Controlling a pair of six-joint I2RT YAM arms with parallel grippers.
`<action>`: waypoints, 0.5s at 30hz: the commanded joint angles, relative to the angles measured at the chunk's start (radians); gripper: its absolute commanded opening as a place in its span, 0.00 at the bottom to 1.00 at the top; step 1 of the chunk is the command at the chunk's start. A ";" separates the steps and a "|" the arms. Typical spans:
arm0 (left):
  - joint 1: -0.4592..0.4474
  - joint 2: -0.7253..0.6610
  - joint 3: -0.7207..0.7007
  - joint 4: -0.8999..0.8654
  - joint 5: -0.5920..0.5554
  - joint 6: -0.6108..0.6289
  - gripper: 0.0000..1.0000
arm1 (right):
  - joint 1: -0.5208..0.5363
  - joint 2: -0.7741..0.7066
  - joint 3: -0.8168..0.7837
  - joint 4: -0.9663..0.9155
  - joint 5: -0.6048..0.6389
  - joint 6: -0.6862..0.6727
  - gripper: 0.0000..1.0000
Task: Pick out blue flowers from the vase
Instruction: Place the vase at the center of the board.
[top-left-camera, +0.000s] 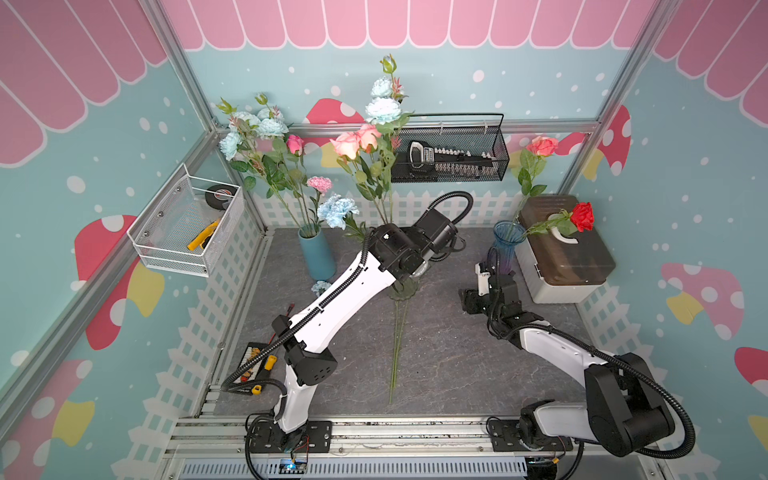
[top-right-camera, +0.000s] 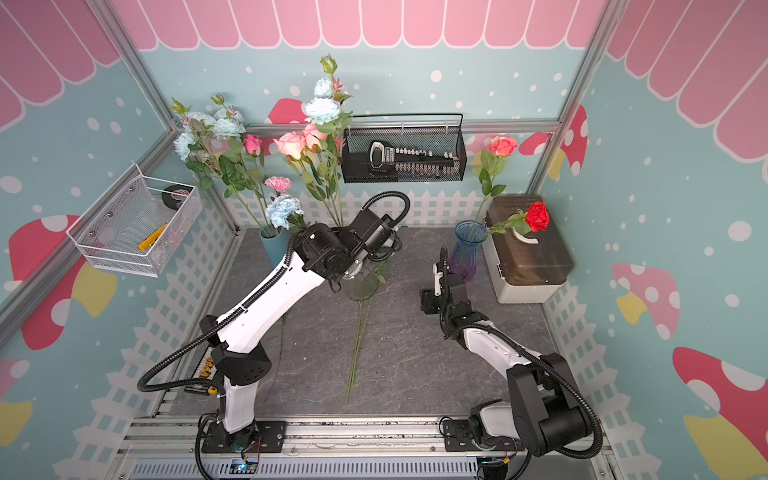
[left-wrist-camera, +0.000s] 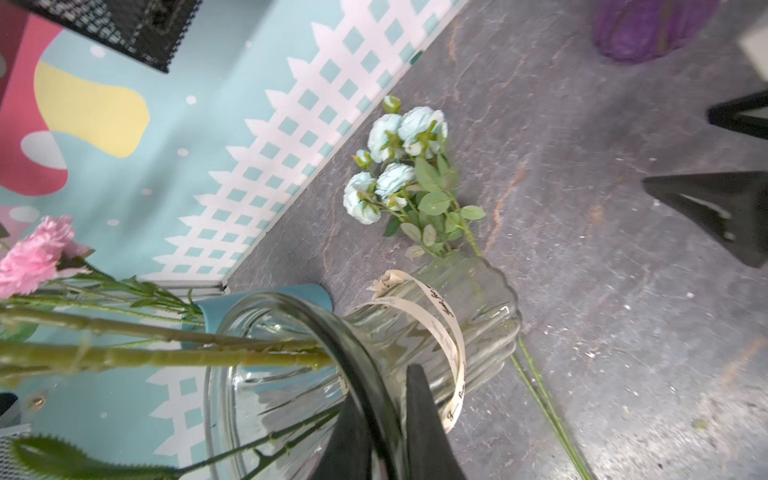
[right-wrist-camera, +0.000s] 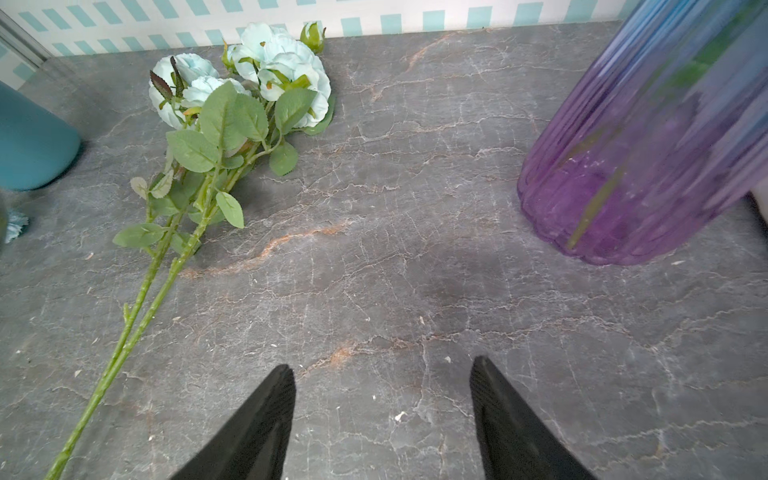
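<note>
At upper centre of a top view, blue flowers (top-left-camera: 383, 109) crown the clear vase (top-left-camera: 402, 291). Left wrist view: left claw (left-wrist-camera: 380, 386) pinches its rim, best held steady. Right wrist view: right claw (right-wrist-camera: 382, 363) wide, empty, above the desk (right-wrist-camera: 415, 249) beside a blue spray (right-wrist-camera: 249, 79) lying flat

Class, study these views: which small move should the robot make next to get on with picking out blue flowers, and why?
Probably bring the open right claw across to the tall blue flower standing in the clear vase beside pink roses. The left claw grips that vase's rim, and some blue flowers lie on the table.
</note>
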 joint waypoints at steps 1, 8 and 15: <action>-0.066 -0.042 0.039 0.015 -0.085 -0.005 0.00 | -0.029 -0.019 -0.010 0.002 0.020 0.037 0.69; -0.183 0.011 0.075 0.013 -0.151 -0.002 0.00 | -0.081 -0.043 -0.053 0.039 -0.007 0.082 0.72; -0.293 0.052 0.052 0.013 -0.218 -0.004 0.00 | -0.113 -0.052 -0.078 0.064 -0.023 0.109 0.70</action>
